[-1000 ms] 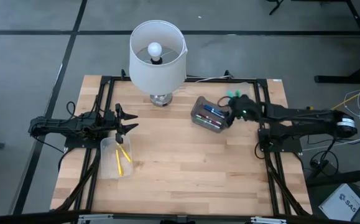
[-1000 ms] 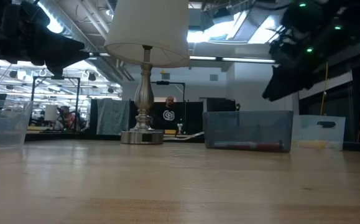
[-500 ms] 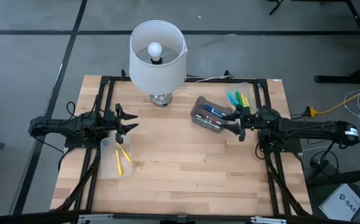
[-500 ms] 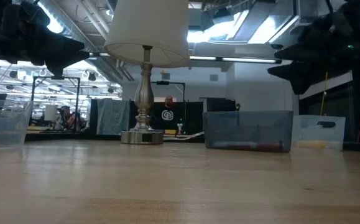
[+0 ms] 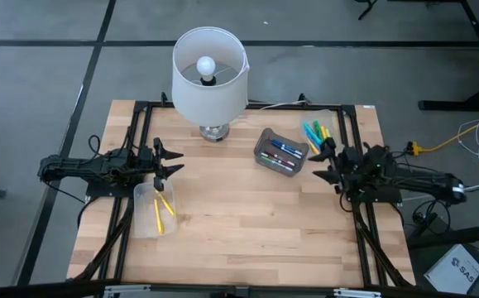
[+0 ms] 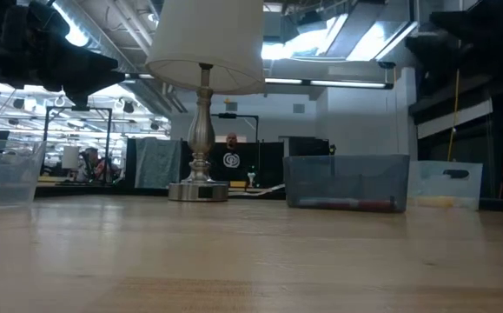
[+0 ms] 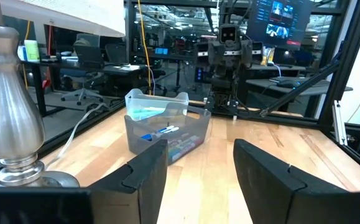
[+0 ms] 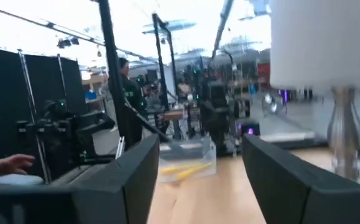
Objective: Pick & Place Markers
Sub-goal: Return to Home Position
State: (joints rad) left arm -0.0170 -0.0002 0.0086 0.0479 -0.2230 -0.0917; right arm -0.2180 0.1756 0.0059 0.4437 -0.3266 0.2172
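Observation:
Two yellow markers (image 5: 161, 211) lie in a clear bin (image 5: 148, 217) at the table's left. Blue and red markers (image 5: 282, 155) lie in a grey bin (image 5: 265, 157) right of centre, also in the left wrist view (image 7: 161, 132). Green, yellow and blue markers (image 5: 314, 132) lie in a clear bin (image 5: 325, 124) just behind it. My left gripper (image 5: 171, 164) hovers open above the left bin's far end, nothing between its fingers (image 7: 143, 180). My right gripper (image 5: 322, 162) hovers open and empty to the right of the grey bin, roughly level.
A table lamp with a white shade (image 5: 210, 73) stands at the far middle, its metal base (image 6: 198, 191) on the wood. Black frame rails (image 5: 353, 217) run along both sides of the table. Bare wood (image 5: 247, 223) spans the middle and near half.
My right gripper has drawn back from above the grey bin toward the table's right edge and tipped up from pointing down to about level. It carries nothing. The markers and bins have stayed where they were.

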